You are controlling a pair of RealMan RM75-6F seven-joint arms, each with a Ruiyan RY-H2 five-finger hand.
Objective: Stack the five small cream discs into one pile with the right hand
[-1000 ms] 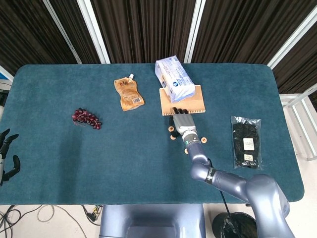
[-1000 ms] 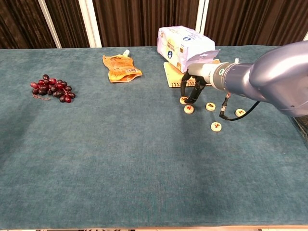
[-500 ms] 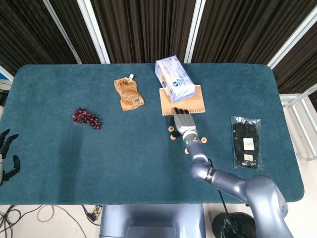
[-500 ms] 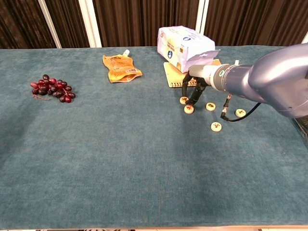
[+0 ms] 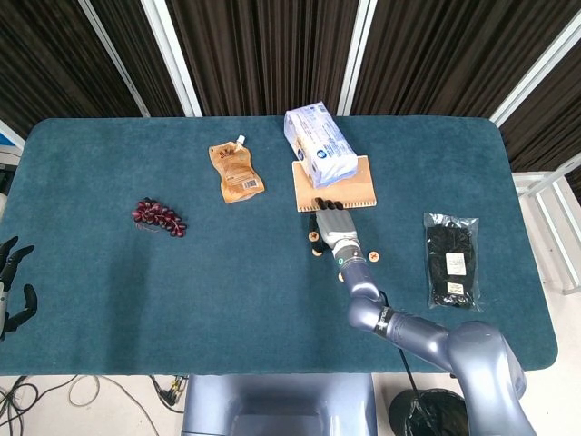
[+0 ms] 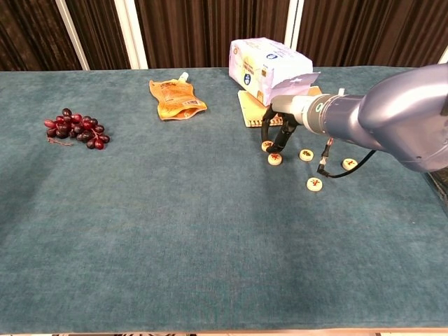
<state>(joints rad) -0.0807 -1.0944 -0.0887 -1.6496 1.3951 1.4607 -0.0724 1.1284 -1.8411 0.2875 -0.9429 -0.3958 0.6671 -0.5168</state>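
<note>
Five small cream discs with red or black marks lie flat and apart on the teal table (image 6: 175, 231): one far left (image 6: 267, 145), one just in front of it (image 6: 275, 159), one in the middle (image 6: 306, 155), one at the right (image 6: 348, 164) and one nearest me (image 6: 314, 184). My right hand (image 6: 278, 129) hangs over the far-left disc, its dark fingers pointing down and spread to either side of it; whether they touch it I cannot tell. The head view shows the right hand (image 5: 334, 227) with two discs (image 5: 315, 250) (image 5: 373, 257) beside it. My left hand (image 5: 11, 283) rests open off the table's left edge.
A white and blue packet (image 6: 269, 66) lies on a tan board (image 6: 249, 112) right behind the right hand. An orange pouch (image 6: 176, 98) and a bunch of dark grapes (image 6: 75, 129) lie further left. A clear bag of black items (image 5: 450, 259) sits at the right.
My right hand has come down slightly over the far-left disc. All discs stay where they were. The left hand has not moved.
</note>
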